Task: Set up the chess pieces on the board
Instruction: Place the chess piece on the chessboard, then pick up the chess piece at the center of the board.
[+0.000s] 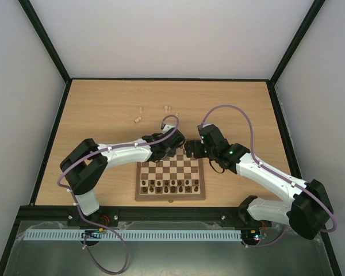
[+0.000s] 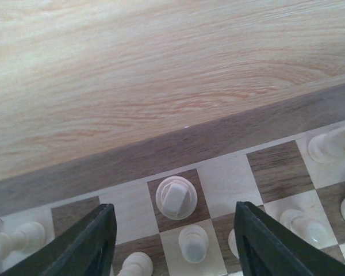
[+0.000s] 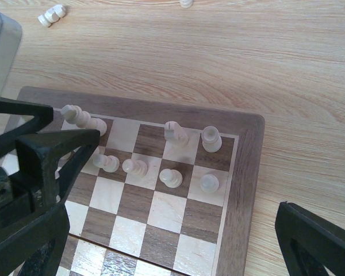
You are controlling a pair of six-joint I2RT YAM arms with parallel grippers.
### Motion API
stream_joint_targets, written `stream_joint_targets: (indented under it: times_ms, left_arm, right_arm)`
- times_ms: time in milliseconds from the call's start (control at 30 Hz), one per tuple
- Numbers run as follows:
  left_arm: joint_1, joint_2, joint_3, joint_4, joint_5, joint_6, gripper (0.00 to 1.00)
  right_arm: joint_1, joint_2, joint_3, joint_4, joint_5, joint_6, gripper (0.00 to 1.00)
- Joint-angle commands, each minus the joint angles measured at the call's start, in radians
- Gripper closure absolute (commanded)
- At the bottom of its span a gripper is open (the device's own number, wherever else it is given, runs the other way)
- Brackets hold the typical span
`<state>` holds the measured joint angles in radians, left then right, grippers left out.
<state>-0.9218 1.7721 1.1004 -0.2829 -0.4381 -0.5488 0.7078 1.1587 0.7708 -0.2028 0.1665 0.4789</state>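
Observation:
The board lies between the two arms, with dark chess pieces lined along its near side. Pale chess pieces stand on the two far rows. My left gripper hangs over the far edge with its jaws open. A pale piece stands upright on a dark back-row square between the fingers, touching neither. A pale pawn stands just in front of it. My right gripper is wide open over the board's far right corner and holds nothing.
Several loose pale pieces lie on the tabletop beyond the board: a pair to the left, one further back, one near the left wrist. Both wrists nearly meet above the board's far edge.

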Motion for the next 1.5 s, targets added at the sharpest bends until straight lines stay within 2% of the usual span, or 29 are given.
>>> stream_joint_targets:
  times_ms: [0,333,433,567,600,833,1100,1467]
  left_arm:
    - [-0.006,-0.074,0.043,-0.022,-0.024,0.008,0.38]
    - [0.009,-0.159,0.164,-0.075,-0.074,0.057,0.26]
    - [0.040,-0.190,0.180,-0.078,-0.073,0.062,0.19]
    - [0.117,-0.222,0.182,-0.078,-0.045,0.055,0.02]
    - [0.142,-0.227,0.182,-0.079,-0.035,0.051,0.01]
    - [0.353,-0.205,0.190,-0.044,0.063,0.042,0.01]
    - [0.522,-0.095,0.266,0.015,0.159,0.049,0.01]
    - [0.562,0.082,0.368,0.004,0.205,0.062,0.01]
  right_arm:
    - [-0.003,-0.019,-0.011,0.003,0.004,0.001,0.01]
    - [-0.003,-0.025,-0.014,0.003,0.009,0.001,0.01]
    - [-0.003,-0.028,-0.015,0.003,0.008,0.001,0.01]
    - [-0.003,-0.030,-0.016,0.003,0.006,0.001,0.01]
    - [-0.002,-0.029,-0.016,0.003,0.005,0.000,0.01]
    - [-0.002,-0.030,-0.016,0.003,0.005,0.001,0.01]
    - [-0.002,-0.024,-0.016,0.003,0.012,0.003,0.01]
    - [-0.002,-0.014,-0.016,0.003,0.018,0.003,0.01]
